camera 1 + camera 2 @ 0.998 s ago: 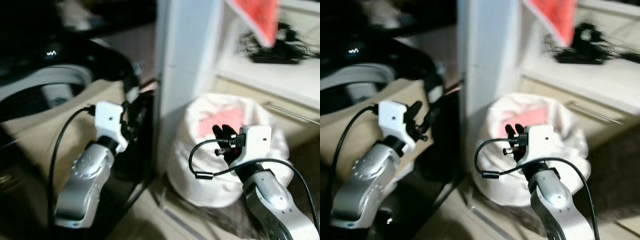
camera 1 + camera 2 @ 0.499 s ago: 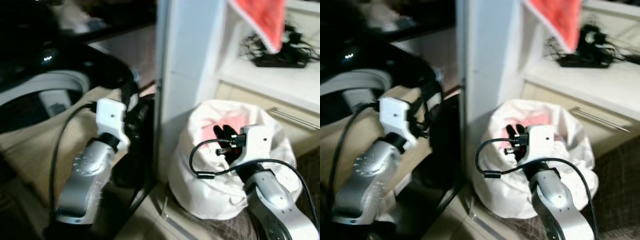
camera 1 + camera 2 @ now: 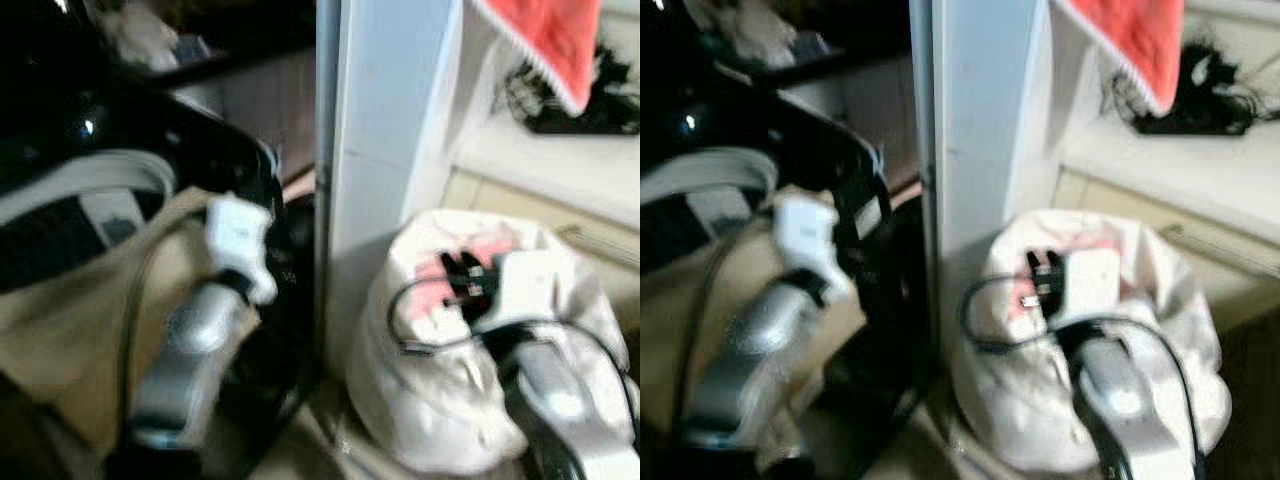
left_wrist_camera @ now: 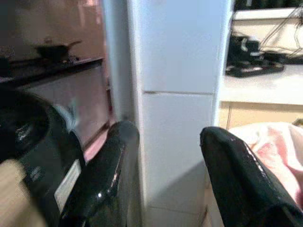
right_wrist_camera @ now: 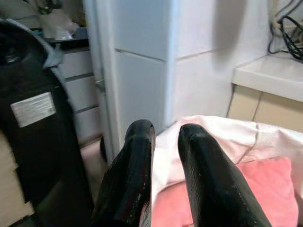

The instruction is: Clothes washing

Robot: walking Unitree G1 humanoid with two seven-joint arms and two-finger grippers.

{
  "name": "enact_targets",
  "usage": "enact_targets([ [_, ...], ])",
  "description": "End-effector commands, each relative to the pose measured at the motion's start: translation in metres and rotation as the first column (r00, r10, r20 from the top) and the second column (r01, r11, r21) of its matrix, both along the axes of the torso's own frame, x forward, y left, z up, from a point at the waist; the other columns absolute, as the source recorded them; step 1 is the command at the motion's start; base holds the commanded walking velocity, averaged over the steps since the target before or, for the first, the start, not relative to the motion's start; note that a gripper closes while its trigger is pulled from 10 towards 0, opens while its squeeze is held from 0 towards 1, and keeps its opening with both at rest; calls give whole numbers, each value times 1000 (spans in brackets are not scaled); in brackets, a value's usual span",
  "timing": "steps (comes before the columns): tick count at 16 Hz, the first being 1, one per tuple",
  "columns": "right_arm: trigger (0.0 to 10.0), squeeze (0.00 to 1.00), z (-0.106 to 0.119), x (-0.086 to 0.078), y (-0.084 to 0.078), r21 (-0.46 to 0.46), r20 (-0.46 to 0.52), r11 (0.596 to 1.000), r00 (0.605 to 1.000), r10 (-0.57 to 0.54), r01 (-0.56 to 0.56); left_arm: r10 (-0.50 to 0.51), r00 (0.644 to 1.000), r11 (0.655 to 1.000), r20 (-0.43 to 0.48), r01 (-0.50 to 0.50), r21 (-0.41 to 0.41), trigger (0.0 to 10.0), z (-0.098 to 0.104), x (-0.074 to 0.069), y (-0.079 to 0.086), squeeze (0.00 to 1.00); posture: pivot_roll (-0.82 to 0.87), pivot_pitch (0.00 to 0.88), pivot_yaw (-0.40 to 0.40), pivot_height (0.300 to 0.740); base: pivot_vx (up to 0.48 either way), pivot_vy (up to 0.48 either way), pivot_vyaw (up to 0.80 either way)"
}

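A white laundry bag (image 3: 455, 400) stands on the floor at the lower right, with pink clothes (image 5: 265, 198) showing in its open top. My right gripper (image 5: 165, 128) hovers just above the bag's mouth. Its fingers (image 3: 462, 276) are open by a narrow gap with nothing between them. A black washing machine (image 3: 120, 120) with a grey door ring (image 3: 90, 180) is on the left. In front of the machine, beside the white pillar, my left gripper (image 4: 168, 135) is held up wide open and empty.
A white pillar (image 3: 385, 150) rises between the machine and the bag. A red towel (image 3: 545, 40) hangs at the top right above a white shelf (image 3: 540, 165) carrying black cables (image 3: 590, 100). A tan surface (image 3: 70, 300) lies before the machine.
The whole picture has shifted and blurred as the camera moved closer to the pillar and bag. Both arms hold much the same pose, the right gripper still over the bag.
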State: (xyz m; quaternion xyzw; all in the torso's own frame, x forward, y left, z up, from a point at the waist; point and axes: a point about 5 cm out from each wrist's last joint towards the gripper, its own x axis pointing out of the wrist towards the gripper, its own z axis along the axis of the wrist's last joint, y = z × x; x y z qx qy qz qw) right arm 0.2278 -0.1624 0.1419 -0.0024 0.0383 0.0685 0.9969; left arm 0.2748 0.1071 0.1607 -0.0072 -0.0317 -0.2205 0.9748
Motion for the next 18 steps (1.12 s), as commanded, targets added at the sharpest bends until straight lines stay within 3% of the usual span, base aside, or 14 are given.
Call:
enact_targets([
  [1,10000,0,2,2,4,6,1,1000,1000,16,-16,35,999,999,10,-35,18,10000,3,2,10,0,-171,0,8,740,277,0,0],
  [7,10000,0,-6,4,-10,53,-103,994,991,-86,92,30,999,1000,-40,-30,-1,10000,-2,3,9,0,-179,0,7,740,0,0,0],
  [10,10000,0,-8,4,-12,49,-159,993,982,-100,109,56,990,998,-127,-52,33,10000,-11,2,11,0,-177,0,3,740,0,0,0],
  [12,10000,0,-8,6,-18,15,-200,993,974,-109,115,25,996,995,-86,-17,98,10000,-11,3,12,0,-178,0,0,740,0,0,0],
  [13,10000,1000,-10,6,-23,-11,-226,991,965,-130,131,17,997,994,-81,-9,105,10000,-11,3,12,0,-178,0,0,740,0,0,0],
  [15,10000,1000,-16,4,-37,-51,-301,975,927,-222,217,-31,997,991,-65,39,131,10000,-9,3,11,0,-179,0,-2,740,0,0,0],
  [17,10000,1000,-25,1,-61,-109,-415,950,855,-312,294,-188,979,973,-79,197,125,10000,-7,-4,5,0,-183,0,0,740,0,0,0],
  [18,10000,1000,-28,3,-69,-106,-453,955,841,-295,278,-268,960,954,-85,277,119,10000,-5,-8,1,0,-186,0,3,740,0,0,0],
])
